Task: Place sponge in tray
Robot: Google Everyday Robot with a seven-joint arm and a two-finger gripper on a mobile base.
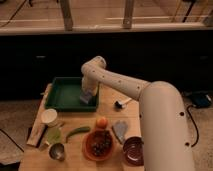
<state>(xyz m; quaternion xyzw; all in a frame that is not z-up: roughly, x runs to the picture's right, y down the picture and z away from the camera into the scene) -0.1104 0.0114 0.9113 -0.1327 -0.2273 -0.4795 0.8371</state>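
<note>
Found the gripper (87, 95) just left of frame centre, lowered into the right end of the dark green tray (62, 95), at the tip of the white arm (125, 85) reaching in from the lower right. Spotted the blue sponge (86, 98) directly at the gripper's tip, below it and touching or nearly so. Placed it inside the tray's right wall, not out on the wooden table (110, 112). Could not tell the grip: closed on the sponge or let go. Could not tell the sponge's height either: on the tray floor or a little above it. Could not make out the sponge's long axis behind the gripper.

Judged the deciding relation as vertical: sponge straight under the gripper, tray floor straight under the sponge, no sideways offset to correct. Judged the task close to done, needing only a release and a straight lift in case of a live hold. Reckoned the tray's right wall the one thing to avoid brushing on the way out.

Noted, well apart toward the bottom of the frame, the orange fruit (101, 121), the grey-blue folded cloth (120, 131) and the orange bowl (98, 144), none near the tray's interior.
</note>
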